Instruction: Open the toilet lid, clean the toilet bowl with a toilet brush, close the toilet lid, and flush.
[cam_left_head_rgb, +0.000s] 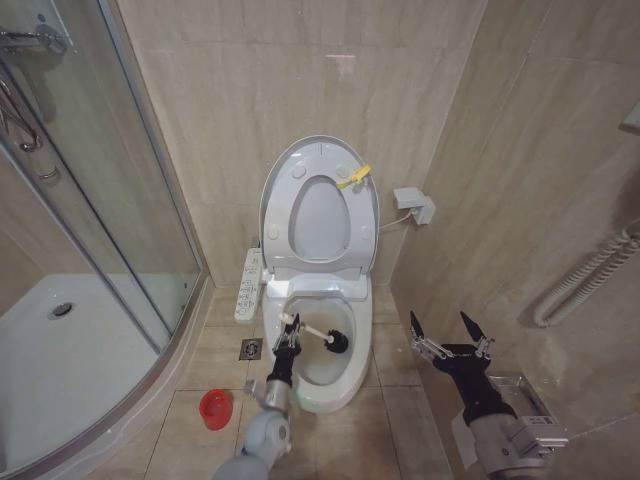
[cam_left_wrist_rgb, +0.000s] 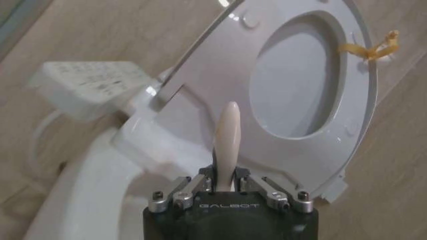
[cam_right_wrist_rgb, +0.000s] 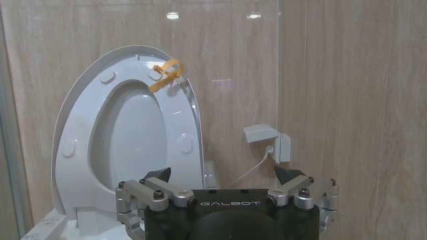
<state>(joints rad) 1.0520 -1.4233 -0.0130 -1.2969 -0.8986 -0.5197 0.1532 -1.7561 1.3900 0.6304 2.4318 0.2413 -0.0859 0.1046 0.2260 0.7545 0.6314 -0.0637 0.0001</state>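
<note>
Now toilet brush (cam_left_head_rgb: 322, 337) near-level — head rightward in toilet bowl (cam_left_head_rgb: 352, 385).

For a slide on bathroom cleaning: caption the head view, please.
Left gripper holds the toilet brush in the toilet bowl, toilet lid raised; right gripper waits open.

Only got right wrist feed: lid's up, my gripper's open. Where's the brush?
Observer: The left gripper is shut on the toilet brush, and the brush's dark head sits inside the toilet bowl.
Operator: Seat up too?
Observer: Yes, the ring seat is raised against the toilet lid.
Operator: Where's the holder?
Observer: The red holder stands on the floor on the left of the bowl, near the shower tray.
</note>
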